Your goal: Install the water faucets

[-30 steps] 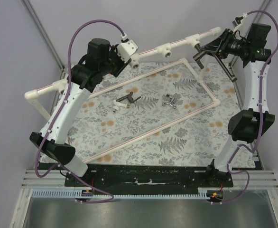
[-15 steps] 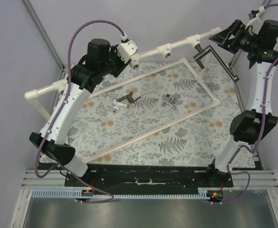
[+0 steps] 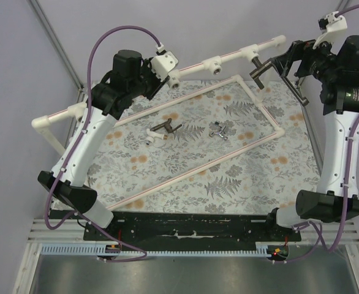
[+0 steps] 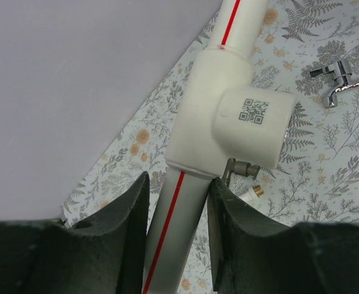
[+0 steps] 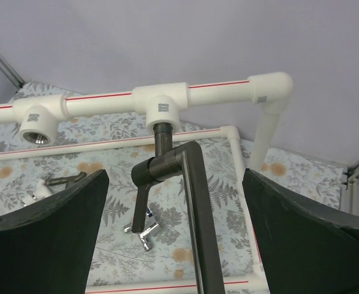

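Observation:
A dark L-shaped faucet (image 3: 259, 66) hangs screwed by its thread into a socket of the white pipe frame (image 3: 228, 56); in the right wrist view this faucet (image 5: 167, 164) has its long spout running down between my fingers, untouched. My right gripper (image 3: 282, 61) (image 5: 176, 233) stands wide open just right of it. My left gripper (image 3: 157, 78) (image 4: 178, 202) is shut on the frame's red-striped pipe (image 4: 173, 226), below a tee fitting (image 4: 228, 122). The short dark faucet (image 3: 164, 129) (image 5: 63, 179) and the silver faucet (image 3: 220, 130) (image 4: 339, 76) lie on the patterned cloth.
An empty threaded socket (image 5: 35, 131) sits further left on the top pipe. The frame's lower rectangle (image 3: 271, 116) rests on the cloth around both loose faucets. Grey walls and a metal post (image 3: 57, 43) close in the back.
My right gripper has opened, let go of the L-shaped faucet and drawn back to the right. The faucet stays in its socket. The left arm has not moved.

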